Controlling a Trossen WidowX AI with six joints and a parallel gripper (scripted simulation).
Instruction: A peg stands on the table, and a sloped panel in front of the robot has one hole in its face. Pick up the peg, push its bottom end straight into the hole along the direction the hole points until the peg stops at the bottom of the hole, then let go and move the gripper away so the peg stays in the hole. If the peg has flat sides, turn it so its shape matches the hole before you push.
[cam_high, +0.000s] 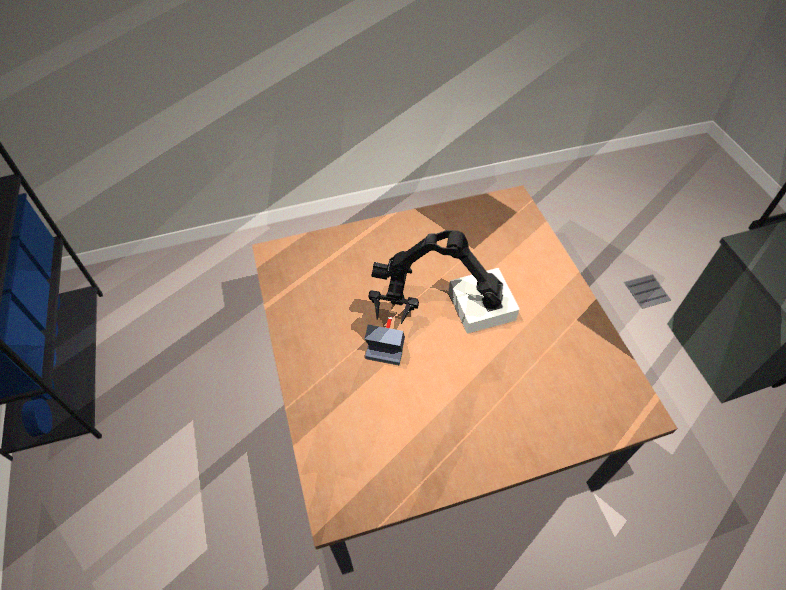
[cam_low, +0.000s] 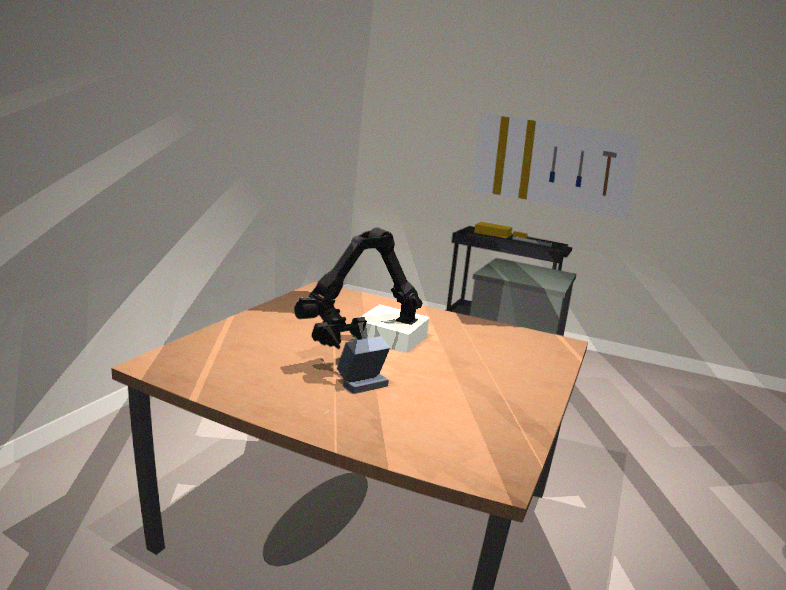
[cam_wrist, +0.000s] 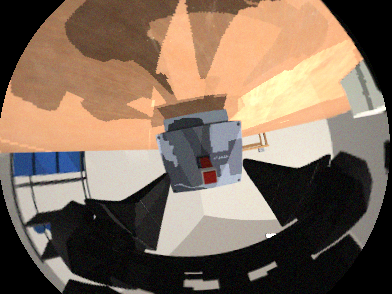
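Observation:
The red peg (cam_high: 389, 323) (cam_wrist: 210, 177) has a square end and sticks out of the face of the grey-blue sloped panel (cam_high: 384, 335) (cam_low: 362, 363) (cam_wrist: 175, 167). Its dark red side meets the panel face in the wrist view, so its lower end is in the hole; how deep it sits cannot be told. The peg is hidden in the exterior view. My gripper (cam_high: 391, 319) (cam_wrist: 206, 170) is open and empty. Its fingers stand wide apart on either side of the peg's line, in front of the panel face, without touching the peg.
The panel rests on a low base on the wooden table (cam_high: 457, 406) (cam_low: 431, 412). The arm's white base block (cam_high: 492, 320) (cam_low: 406, 339) stands beside it. Blue bins (cam_high: 28, 273) on a shelf and a green-grey cabinet (cam_high: 730, 317) (cam_low: 520, 298) stand off the table.

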